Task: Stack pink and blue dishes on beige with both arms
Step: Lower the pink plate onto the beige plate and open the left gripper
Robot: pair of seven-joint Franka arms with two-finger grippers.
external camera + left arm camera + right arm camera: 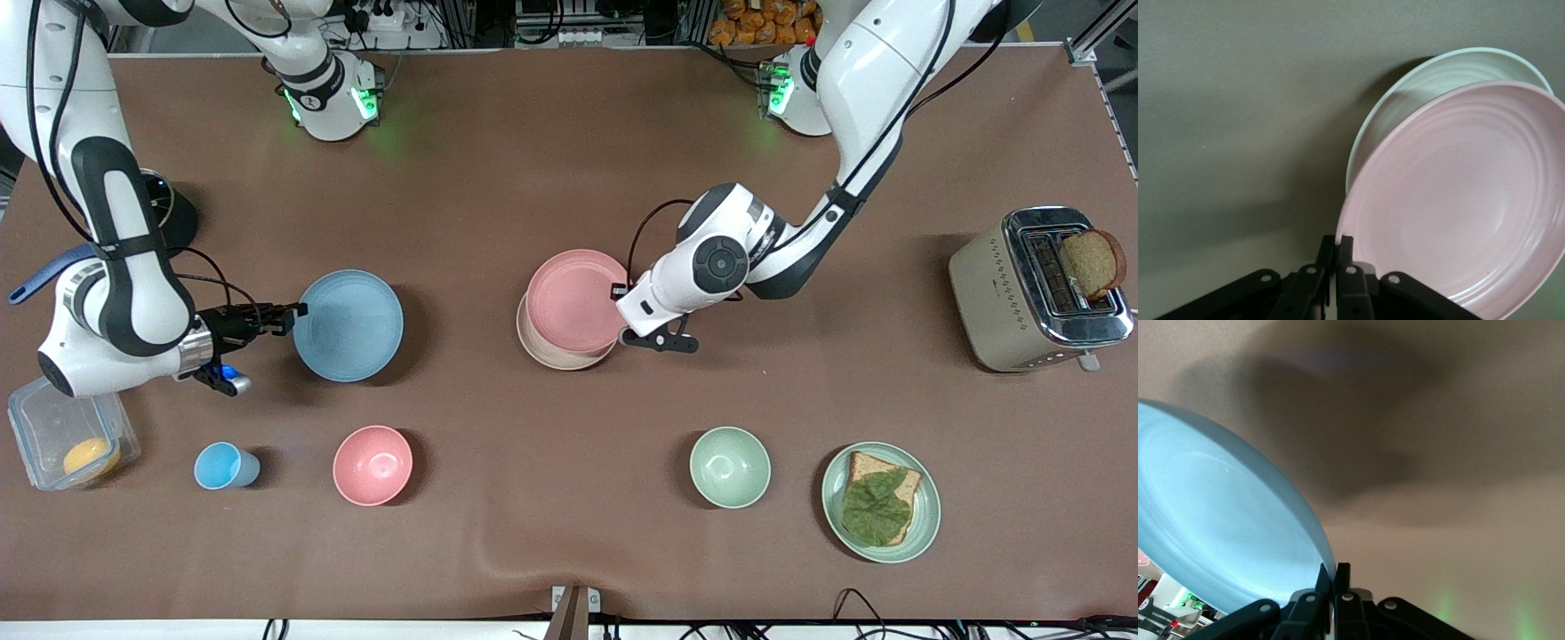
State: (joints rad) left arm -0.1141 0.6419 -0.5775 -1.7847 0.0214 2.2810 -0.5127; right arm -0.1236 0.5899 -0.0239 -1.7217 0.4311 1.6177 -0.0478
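Am holding flat round pink plate [573, 300] by rim in left hand [620, 313], just over flat round beige plate [558, 356], mid worktop. Right hand [289, 317] pinching lifted flat round blue plate [348, 325]. Thin rim grips could be slipping; pink sitting off-centre, could be sliding.

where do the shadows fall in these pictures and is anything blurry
Front view: sharp, with soft shadows beside the blue plate and the stacked pink plate. Right wrist view: a broad dark shadow on the table under the lifted blue plate. Left wrist view: slightly soft.
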